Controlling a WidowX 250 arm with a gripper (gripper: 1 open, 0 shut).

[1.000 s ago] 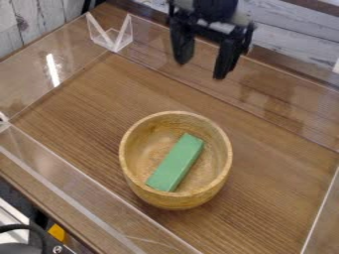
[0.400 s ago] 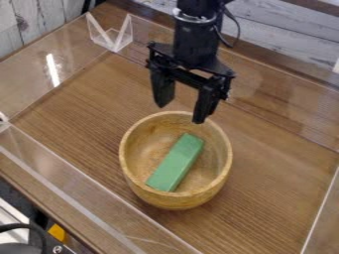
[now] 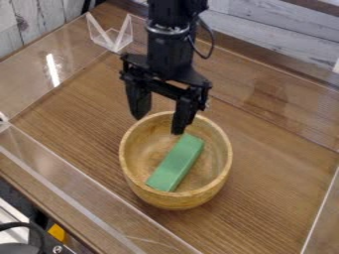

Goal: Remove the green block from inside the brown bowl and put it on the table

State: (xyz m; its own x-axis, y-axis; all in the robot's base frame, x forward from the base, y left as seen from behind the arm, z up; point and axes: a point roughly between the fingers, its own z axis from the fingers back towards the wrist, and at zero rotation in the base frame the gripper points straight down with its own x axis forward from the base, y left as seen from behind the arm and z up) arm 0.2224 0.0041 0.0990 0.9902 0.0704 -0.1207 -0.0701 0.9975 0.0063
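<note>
A green block (image 3: pixel 176 163) lies flat and slanted inside the brown bowl (image 3: pixel 138 168), which sits on the wood-grain table (image 3: pixel 79 119). My black gripper (image 3: pixel 159 110) hangs open just above the bowl's far rim, fingers pointing down. One finger (image 3: pixel 181 116) reaches over the bowl near the block's upper end; the other (image 3: pixel 137 104) is over the table behind the rim. Nothing is held between them.
Clear acrylic walls (image 3: pixel 59 189) edge the table on all sides. A small clear acrylic stand (image 3: pixel 110 32) sits at the back left corner. A dark cable trails from the arm at the top.
The gripper has come forward and down from the back of the table to just above the bowl's far rim, staying open. The block and bowl have not moved.
</note>
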